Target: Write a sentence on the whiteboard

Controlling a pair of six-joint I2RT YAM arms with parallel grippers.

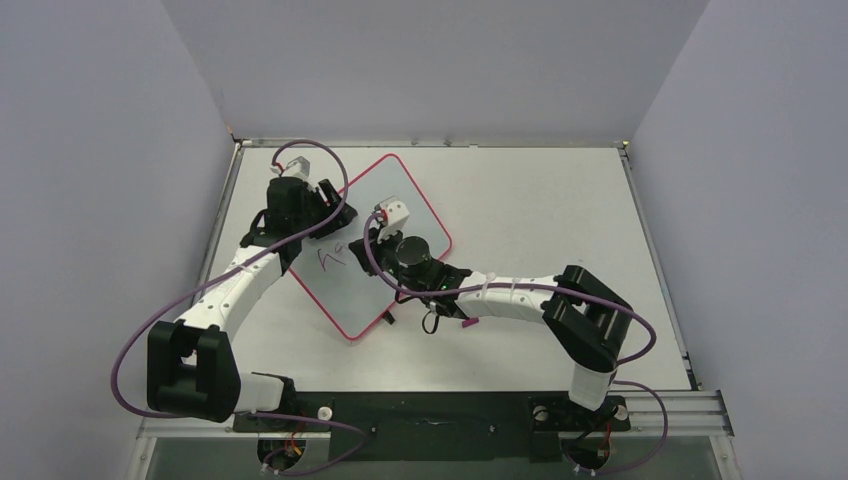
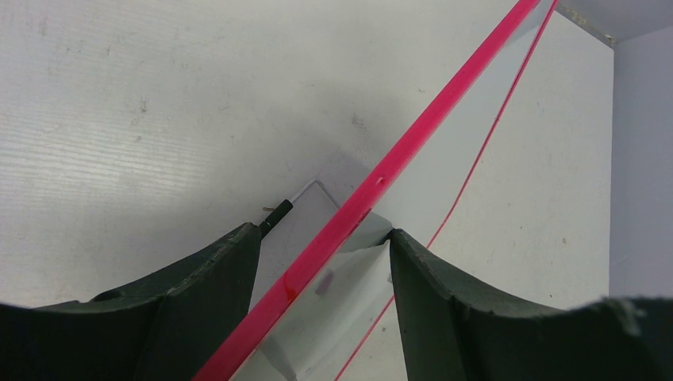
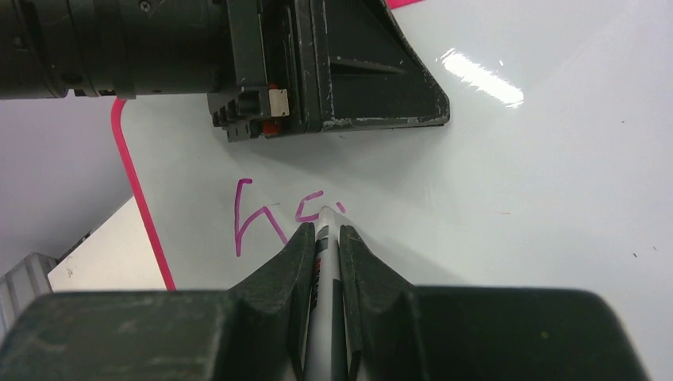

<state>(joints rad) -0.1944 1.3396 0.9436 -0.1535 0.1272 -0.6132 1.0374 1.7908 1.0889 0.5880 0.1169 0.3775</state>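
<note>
**Marker tip on the board**

The whiteboard [image 1: 392,198] is held tilted over the worktop [image 1: 540,210]. The right claw [image 3: 325,226] clamps a marker [image 3: 327,266], its tip at the sentence [image 3: 266,218] near the whiteboard's frame. The left claw [image 2: 325,238] is closed on that frame.

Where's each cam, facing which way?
Top external: high behind the left arm and right arm, both in view, looking down on the table.
Left wrist: on left tool, jaws closed on the whiteboard, facing its red edge.
Right wrist: on right tool, shut on the marker, facing the sentence.
Shared: whiteboard in all; right wrist also sees left tool.
</note>
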